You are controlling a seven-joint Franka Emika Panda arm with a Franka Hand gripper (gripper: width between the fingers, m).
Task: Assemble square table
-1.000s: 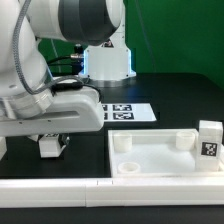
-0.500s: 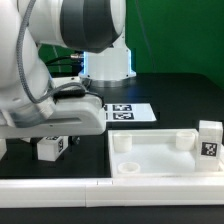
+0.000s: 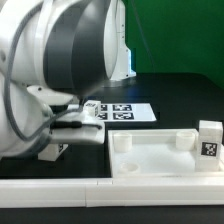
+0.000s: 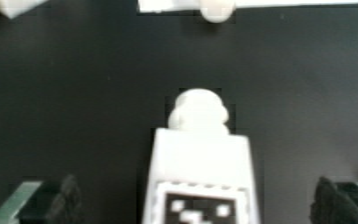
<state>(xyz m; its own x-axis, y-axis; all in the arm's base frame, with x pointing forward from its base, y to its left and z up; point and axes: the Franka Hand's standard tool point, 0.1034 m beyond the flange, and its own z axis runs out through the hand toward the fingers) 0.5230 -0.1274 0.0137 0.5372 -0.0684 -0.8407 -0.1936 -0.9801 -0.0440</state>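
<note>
Between the pincer's (image 4: 197,205) spread fingers (image 4: 43,200) lies a short white leg (image 4: 201,160), with black work surface (image 4: 69,100) showing on both sides of it, so the pincer stands open and holds nothing. The leg looks light, stiff and smooth (likely to slip); its flat tagged sides should take a grip better than the round peg (image 4: 199,108). Off to the pincer's side, toward the exterior view's right, rests one table slab (image 3: 160,160), a second leg (image 3: 209,140) beyond it, a third off to the pincer's other side: three legs counted.
</note>
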